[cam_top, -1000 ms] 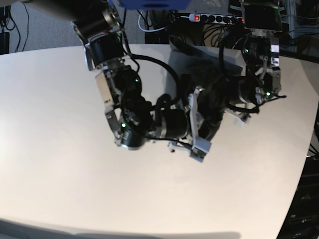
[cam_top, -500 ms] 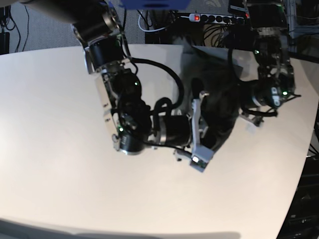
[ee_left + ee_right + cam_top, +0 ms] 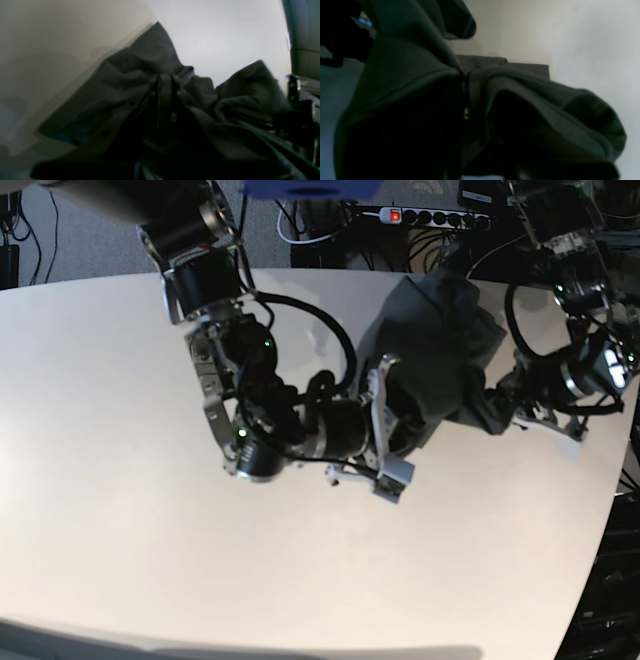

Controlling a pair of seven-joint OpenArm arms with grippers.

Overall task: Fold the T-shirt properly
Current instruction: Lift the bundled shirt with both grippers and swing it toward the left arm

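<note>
Above the far right part of the bench (image 3: 120, 510), the T-shirt (image 3: 440, 350) hangs bunched between both arms, its soft dark grey cloth stretched roughly left to right. The left gripper (image 3: 163, 82) has its jaws clamped on a gathered fold; the right gripper (image 3: 466, 82) pinches another. The bench is smooth, pale and rounded; a power strip (image 3: 430, 217) and cables lie behind it.

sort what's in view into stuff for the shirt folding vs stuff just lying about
For the job:
T-shirt
left claw, shut on the shirt
right claw, shut on the shirt
table

Just lying about:
power strip
cables
</note>
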